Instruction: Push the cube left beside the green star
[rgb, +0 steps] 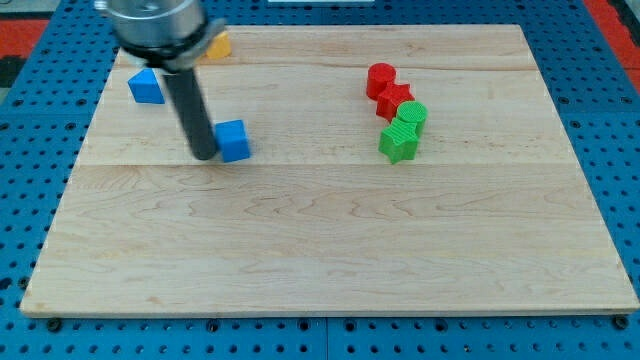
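Observation:
A blue cube (234, 140) sits on the wooden board, left of centre. My tip (204, 155) stands right against the cube's left side, touching or nearly touching it. The green star (399, 143) lies at the right of centre, well to the cube's right. A round green block (412, 114) touches the star's upper side.
A red block (380, 78) and a red star-like block (396, 99) stand in a row above the green ones. Another blue block (147, 87) lies at the upper left. A yellow-orange block (217, 44) is partly hidden behind the arm at the top. The board's edge (300, 318) runs along the bottom.

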